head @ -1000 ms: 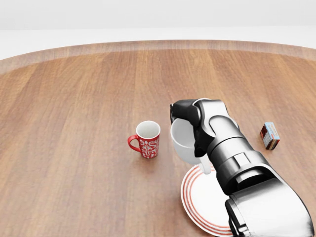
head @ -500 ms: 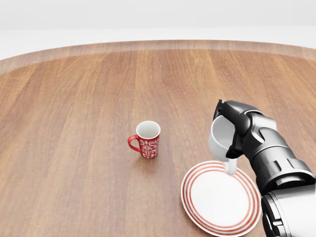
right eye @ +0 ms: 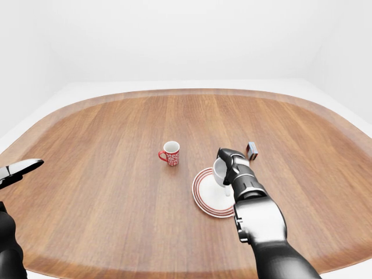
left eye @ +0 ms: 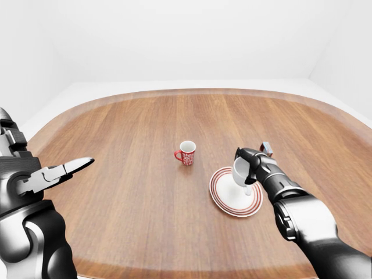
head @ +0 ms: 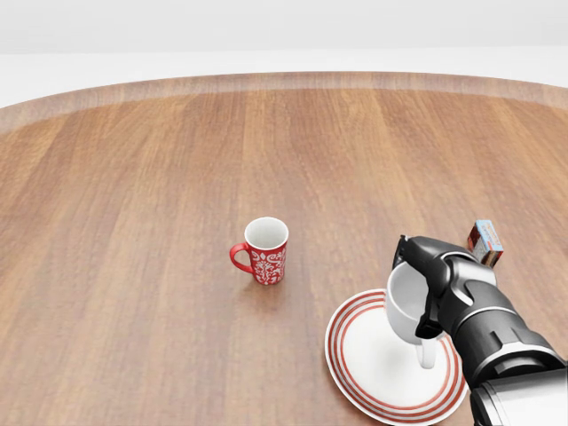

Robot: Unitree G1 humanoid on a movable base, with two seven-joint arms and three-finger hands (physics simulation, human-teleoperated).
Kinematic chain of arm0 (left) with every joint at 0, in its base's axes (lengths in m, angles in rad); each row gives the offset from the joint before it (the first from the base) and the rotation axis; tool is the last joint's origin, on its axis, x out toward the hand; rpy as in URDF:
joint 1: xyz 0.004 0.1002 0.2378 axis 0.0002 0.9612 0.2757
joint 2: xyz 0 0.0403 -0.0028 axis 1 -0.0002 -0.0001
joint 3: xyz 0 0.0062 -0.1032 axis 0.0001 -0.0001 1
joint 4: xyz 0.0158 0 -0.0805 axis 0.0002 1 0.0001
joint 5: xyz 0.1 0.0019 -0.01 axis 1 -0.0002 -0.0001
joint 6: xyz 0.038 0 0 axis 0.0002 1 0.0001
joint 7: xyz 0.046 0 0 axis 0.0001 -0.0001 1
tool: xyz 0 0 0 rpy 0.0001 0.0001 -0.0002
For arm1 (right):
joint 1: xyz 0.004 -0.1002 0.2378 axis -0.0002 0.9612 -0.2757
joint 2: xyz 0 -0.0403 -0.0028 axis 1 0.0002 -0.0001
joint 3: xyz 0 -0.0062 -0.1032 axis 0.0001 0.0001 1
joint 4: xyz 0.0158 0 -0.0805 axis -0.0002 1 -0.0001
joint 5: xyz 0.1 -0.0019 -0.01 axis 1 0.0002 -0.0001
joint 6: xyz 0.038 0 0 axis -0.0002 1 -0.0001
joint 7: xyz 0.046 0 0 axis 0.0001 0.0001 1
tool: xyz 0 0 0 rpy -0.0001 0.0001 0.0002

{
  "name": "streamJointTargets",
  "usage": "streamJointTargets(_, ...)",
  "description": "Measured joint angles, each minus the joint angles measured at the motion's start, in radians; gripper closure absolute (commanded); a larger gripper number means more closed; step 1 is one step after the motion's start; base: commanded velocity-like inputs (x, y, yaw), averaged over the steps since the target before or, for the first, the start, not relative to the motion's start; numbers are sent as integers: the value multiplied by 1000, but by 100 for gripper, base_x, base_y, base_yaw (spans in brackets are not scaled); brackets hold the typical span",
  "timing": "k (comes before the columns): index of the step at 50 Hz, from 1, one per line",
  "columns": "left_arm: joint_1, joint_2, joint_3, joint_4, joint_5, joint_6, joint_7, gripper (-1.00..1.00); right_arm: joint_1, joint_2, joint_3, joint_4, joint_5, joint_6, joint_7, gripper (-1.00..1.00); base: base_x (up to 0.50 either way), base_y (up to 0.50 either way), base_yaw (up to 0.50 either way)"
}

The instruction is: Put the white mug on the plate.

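The white mug hangs tilted over the right part of the white plate with red rings, its handle pointing down toward the plate. My right hand is shut on the mug, fingers wrapped over its rim and side. Whether the mug touches the plate cannot be told. My left hand stands at the far left of the left-eye view, fingers stretched out, holding nothing, well away from the plate.
A red patterned mug stands upright to the left of the plate. A small red and blue box lies right of my hand. All rest on a large round wooden table.
My right hand has carried the white mug rightward and then down, from beside the plate's top edge to low over the plate. The red mug has not moved.
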Motion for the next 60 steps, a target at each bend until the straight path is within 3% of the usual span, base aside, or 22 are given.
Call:
streamJointTargets(34, 3, -2, -1, 4, 3, 0, -3, -100, 57, 28, -6, 9, -44, 0, -9, 100, 0, 0, 0)
streamJointTargets(37, 3, -2, -1, 4, 3, 0, -3, -100, 58, 28, -6, 9, -48, 0, -10, 85, 0, 0, 0)
streamJointTargets(38, 3, -2, -1, 4, 4, 0, -3, -100, 58, 28, -5, 9, -45, 0, -11, 51, 0, 0, 0)
streamJointTargets(39, 3, -2, -1, 5, 4, 0, -3, -100, 58, 28, -5, 9, -40, 0, -12, 4, 0, 0, 0)
streamJointTargets(40, 3, -3, -2, 5, 4, 0, -3, -100, 58, 28, -6, 8, -41, 0, -14, -100, 0, 0, 0)
streamJointTargets(60, 3, -4, -6, 8, 9, 0, -4, -100, 49, 28, -5, 6, -53, 0, -18, -100, 0, 0, 0)
